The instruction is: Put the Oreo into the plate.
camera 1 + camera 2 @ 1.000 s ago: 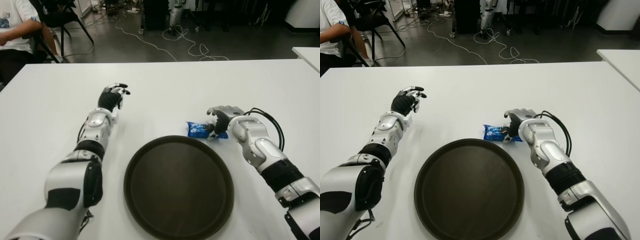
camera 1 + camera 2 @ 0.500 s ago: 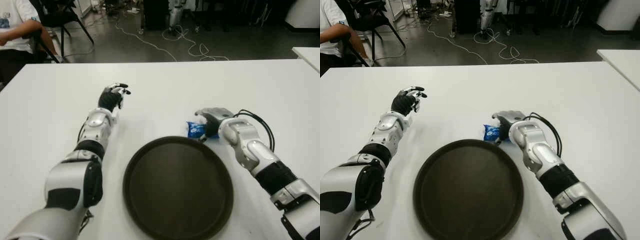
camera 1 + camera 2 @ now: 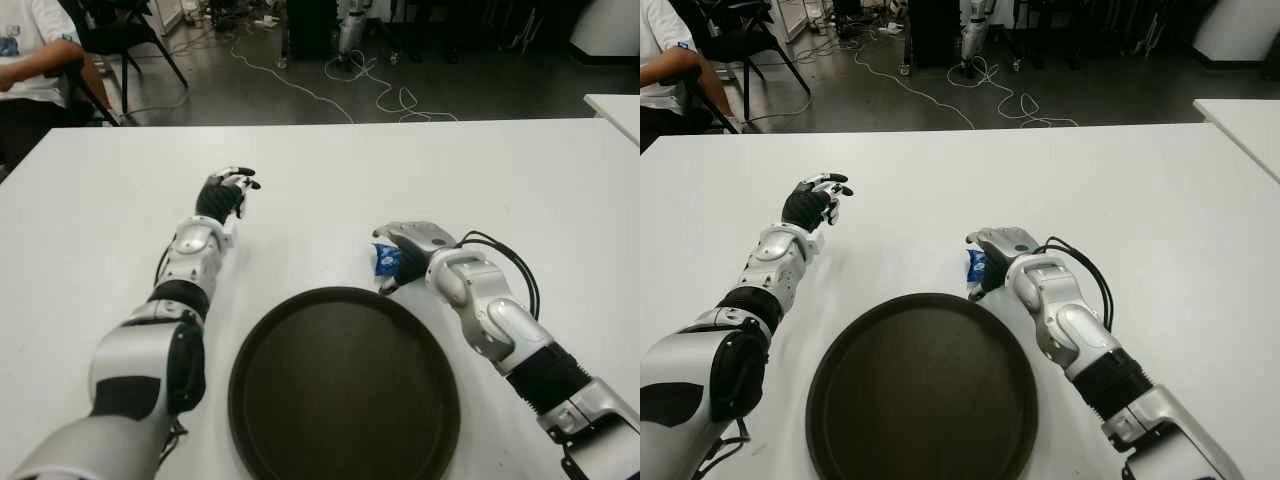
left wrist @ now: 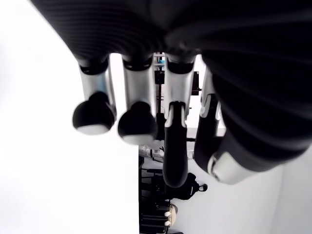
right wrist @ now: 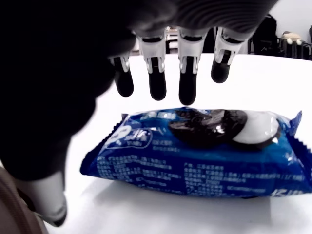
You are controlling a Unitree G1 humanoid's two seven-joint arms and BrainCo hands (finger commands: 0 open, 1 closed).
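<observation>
The Oreo [image 5: 195, 156] is a blue packet lying flat on the white table [image 3: 520, 180], just beyond the far right rim of the round dark plate [image 3: 340, 390]. My right hand [image 3: 405, 243] hangs over the packet and hides most of it in the eye views. In the right wrist view its fingers [image 5: 187, 83] hang straight behind the packet and the thumb [image 5: 48, 200] stands on the near side, not closed on it. My left hand [image 3: 225, 190] shows farther off to the left of the plate, fingers relaxed and holding nothing.
A person [image 3: 30, 50] sits on a chair beyond the table's far left corner. Cables [image 3: 380, 95] trail over the dark floor behind the table. A second white table's corner [image 3: 615, 105] shows at the far right.
My right hand has moved left over the Oreo packet, covering more of it. The plate has shifted a little left and toward me. The left arm has stayed still.
</observation>
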